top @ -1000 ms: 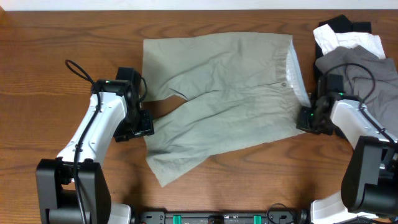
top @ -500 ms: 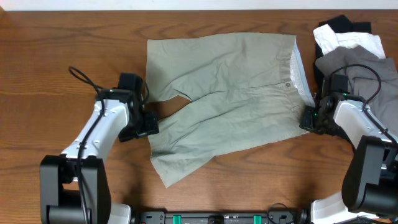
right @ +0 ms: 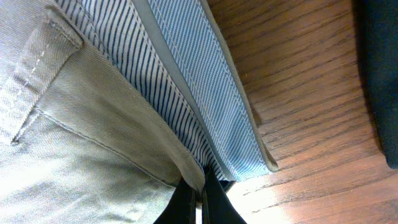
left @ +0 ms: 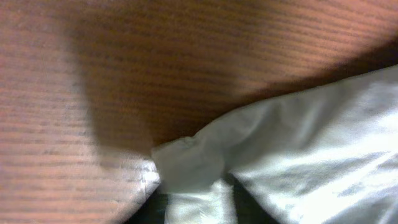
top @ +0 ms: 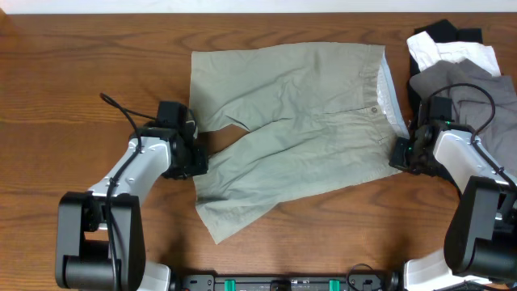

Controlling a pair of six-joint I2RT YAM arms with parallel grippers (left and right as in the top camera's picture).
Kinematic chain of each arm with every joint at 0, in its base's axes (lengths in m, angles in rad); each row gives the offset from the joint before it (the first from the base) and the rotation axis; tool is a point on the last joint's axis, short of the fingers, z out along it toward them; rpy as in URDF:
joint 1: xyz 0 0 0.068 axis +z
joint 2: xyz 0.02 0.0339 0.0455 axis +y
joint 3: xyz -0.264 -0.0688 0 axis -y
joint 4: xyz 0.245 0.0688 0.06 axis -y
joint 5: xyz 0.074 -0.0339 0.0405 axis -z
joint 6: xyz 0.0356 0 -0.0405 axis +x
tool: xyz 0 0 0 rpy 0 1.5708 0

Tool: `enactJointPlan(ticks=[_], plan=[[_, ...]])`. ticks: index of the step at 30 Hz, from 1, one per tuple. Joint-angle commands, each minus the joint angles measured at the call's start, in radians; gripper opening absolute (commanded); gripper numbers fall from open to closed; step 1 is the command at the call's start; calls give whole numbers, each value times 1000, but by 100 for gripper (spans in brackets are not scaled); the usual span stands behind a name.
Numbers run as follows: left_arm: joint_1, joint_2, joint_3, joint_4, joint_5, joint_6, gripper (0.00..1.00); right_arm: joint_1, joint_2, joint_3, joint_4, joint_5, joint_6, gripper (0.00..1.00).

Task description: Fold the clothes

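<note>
Shorts: the shorts [top: 291, 129] are lying spread flat on the table [top: 81, 65], legs pointing left, waistband [top: 386, 89] to the right, near the grey garment [top: 477, 89].
Left gripper: the left gripper [top: 192, 162] is sitting at the nearer leg's hem and seems to be still closing around the hem corner [left: 186, 165], though the wrist view is too blurred to be sure.
Right gripper: the right gripper [right: 200, 202] is clamping the near end of the waistband, its jaws pressed together on the cloth.
Done: nothing is showing as folded; both legs are lying open in a single layer.
Left: every fold is waiting; I judge the first lift is only being set up.
</note>
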Motion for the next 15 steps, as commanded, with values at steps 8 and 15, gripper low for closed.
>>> enactJointPlan(ticks=[8, 15], plan=[[11, 16, 0, 45, 6, 12, 6, -8, 8, -7, -6, 29, 18, 1], [86, 11, 93, 143, -139, -38, 6, -8, 8, -7, -10, 29, 18, 1]])
